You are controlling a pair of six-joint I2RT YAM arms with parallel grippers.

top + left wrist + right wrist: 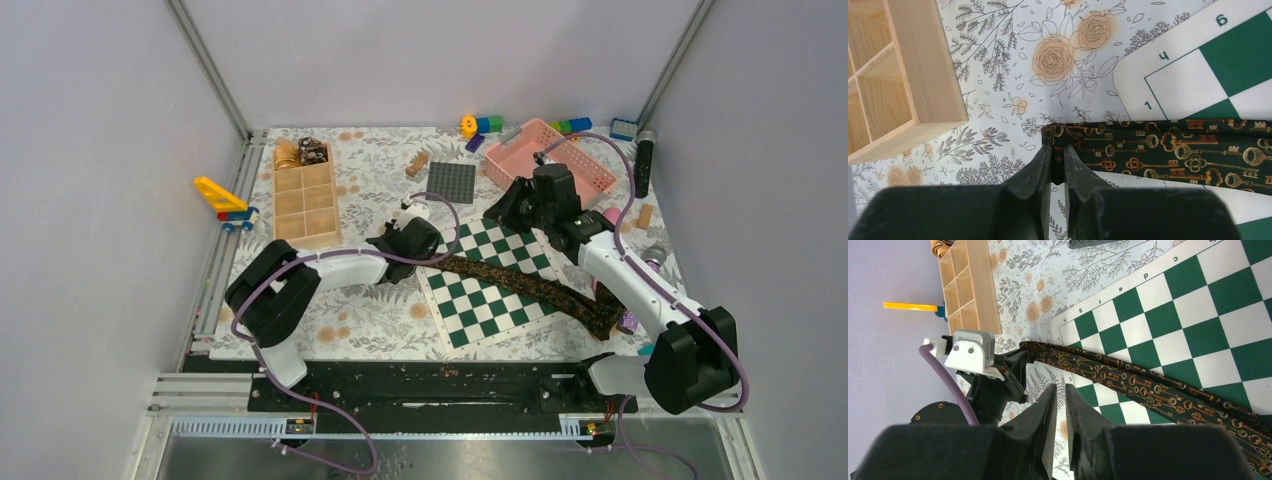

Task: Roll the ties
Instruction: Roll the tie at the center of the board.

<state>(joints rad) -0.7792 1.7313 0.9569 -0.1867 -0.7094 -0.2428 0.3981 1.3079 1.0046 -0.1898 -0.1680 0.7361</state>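
left wrist: left gripper [1058, 148] clamps one end of the dark tie [1173, 150]

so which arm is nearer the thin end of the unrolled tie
Left: left fingers pinch that end beside the chessboard; the right fingers hang clear of the tie, by the board's far edge.

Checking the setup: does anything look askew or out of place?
The chess mat lies rotated against the table edges; the key-patterned tie stretches unrolled diagonally across it, narrow end pinched in the left tool. Nothing looks spilled or damaged.
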